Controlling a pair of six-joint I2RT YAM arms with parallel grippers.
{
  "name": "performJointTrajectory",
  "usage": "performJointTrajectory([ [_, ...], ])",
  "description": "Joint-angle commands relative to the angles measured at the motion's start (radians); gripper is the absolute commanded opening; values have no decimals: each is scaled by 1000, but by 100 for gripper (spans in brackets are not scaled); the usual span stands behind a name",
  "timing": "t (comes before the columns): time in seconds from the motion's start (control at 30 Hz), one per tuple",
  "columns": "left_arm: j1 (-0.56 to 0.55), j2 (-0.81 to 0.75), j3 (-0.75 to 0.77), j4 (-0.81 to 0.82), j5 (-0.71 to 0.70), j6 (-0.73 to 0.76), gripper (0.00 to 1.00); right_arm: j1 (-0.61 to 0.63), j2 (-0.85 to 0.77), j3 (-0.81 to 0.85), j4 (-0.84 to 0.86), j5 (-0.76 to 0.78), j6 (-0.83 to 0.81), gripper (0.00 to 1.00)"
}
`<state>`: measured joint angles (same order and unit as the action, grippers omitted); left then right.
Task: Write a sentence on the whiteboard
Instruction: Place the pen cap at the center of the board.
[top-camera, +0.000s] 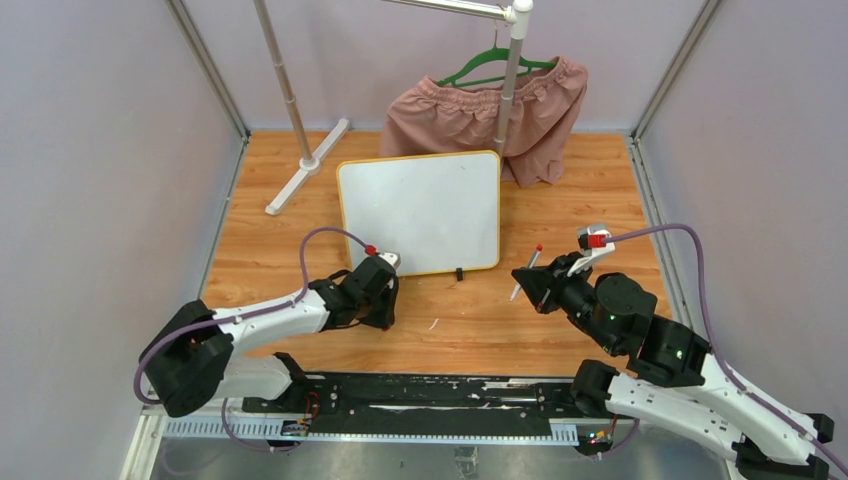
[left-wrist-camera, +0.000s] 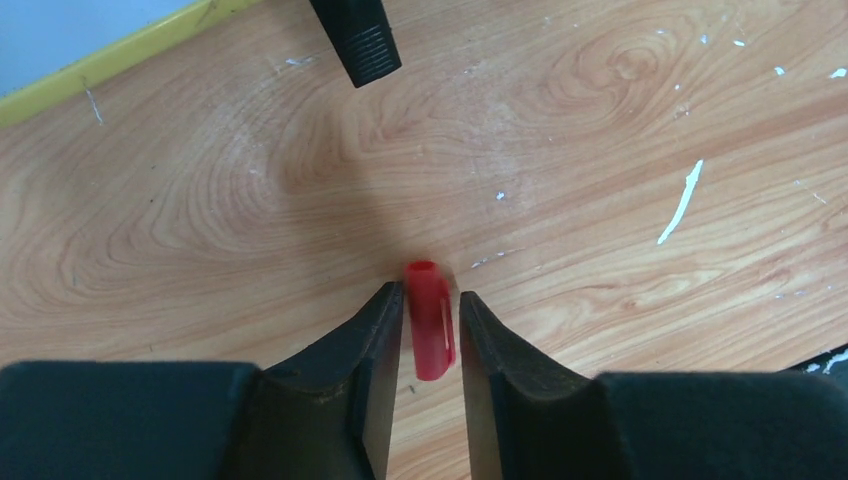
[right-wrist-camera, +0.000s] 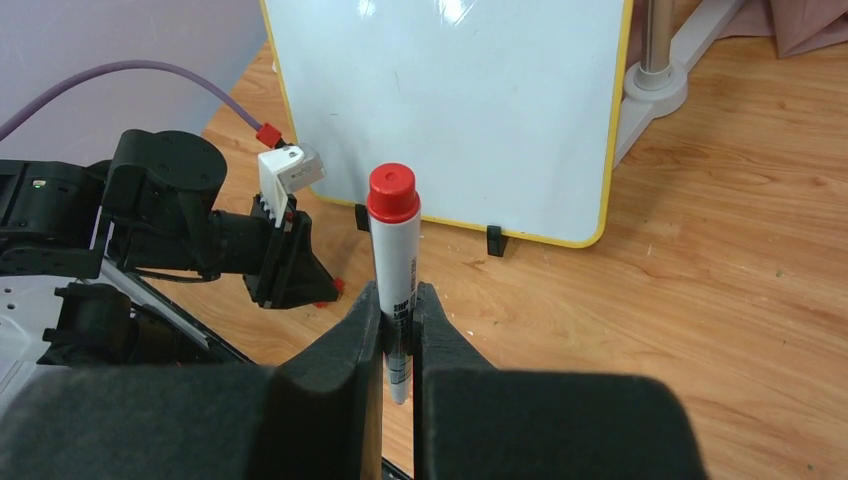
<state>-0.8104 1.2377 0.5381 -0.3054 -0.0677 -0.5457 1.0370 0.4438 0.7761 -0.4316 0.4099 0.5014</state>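
From above, the whiteboard (top-camera: 420, 212) is standing upright on the wood-grain table (top-camera: 600, 180), a rounded white rectangle with a thin yellow rim, its glossy face showing plain white. The left hand (top-camera: 384, 310) is hovering off its near-left corner. The right hand (top-camera: 524, 280) is sitting off the near-right corner, carrying a slim marker (top-camera: 535, 255). Behind the board, ruffled pink shorts (top-camera: 480, 110) are hanging on a green hanger (top-camera: 500, 65).

On the left wrist camera, two black wedge-shaped fingers (left-wrist-camera: 370, 350) are opening around a small red plastic cap (left-wrist-camera: 430, 320), its hollow end pointing away. A ribbed black foot (left-wrist-camera: 355, 40) is poking in at the top beside the yellow rim.

On the right wrist camera, the fingers are clamping tight on the marker's white printed barrel, which is standing upright with its round red end on top. The board is standing just beyond it.
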Motion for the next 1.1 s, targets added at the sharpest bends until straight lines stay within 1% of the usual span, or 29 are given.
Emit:
performJointTrajectory([
  [0.0,-9,6,-16,45,-29,-10,36,-5,3,-1,21,-15,6,0],
  [0.1,-9,-10,-9,32,-39,-10,45,-5,-2,3,15,-20,8,0],
  [0.17,-9,-39,5,-2,-55,-12,57,-5,-7,9,10,-25,9,0],
  [0.23,-9,-100,36,-62,-74,-14,63,-5,-11,16,8,-40,11,0],
  [0.33,-9,-258,102,-172,-113,-29,71,-5,-21,12,44,-79,13,0],
  [0.4,-9,-412,145,-204,-134,-46,76,-5,-28,-14,121,-128,15,0],
  [0.43,-9,-485,164,-196,-146,-60,77,-5,-31,-31,179,-155,17,0],
  [0.47,-9,-554,164,-169,-142,-68,77,-5,-30,-49,241,-187,22,0],
  [0.53,-9,-701,131,-48,-98,-85,81,-5,-17,-82,370,-238,33,0],
  [0.57,-9,-765,99,38,-70,-101,85,-5,-4,-95,431,-257,45,0],
  [0.63,-9,-874,28,209,-21,-149,99,-5,29,-112,563,-289,75,0],
  [0.67,-9,-911,-3,283,1,-169,100,-6,48,-119,612,-299,89,0],
  [0.73,-9,-938,-33,396,41,-207,100,-5,104,-130,729,-320,118,0],
  [0.83,-9,-892,-12,462,126,-216,100,-3,185,-138,880,-341,170,0],
  [0.9,-9,-839,25,480,194,-220,100,-4,244,-132,968,-360,204,0],
  [1.07,-9,-692,140,485,397,-198,99,2,371,-94,1111,-395,270,0],
])
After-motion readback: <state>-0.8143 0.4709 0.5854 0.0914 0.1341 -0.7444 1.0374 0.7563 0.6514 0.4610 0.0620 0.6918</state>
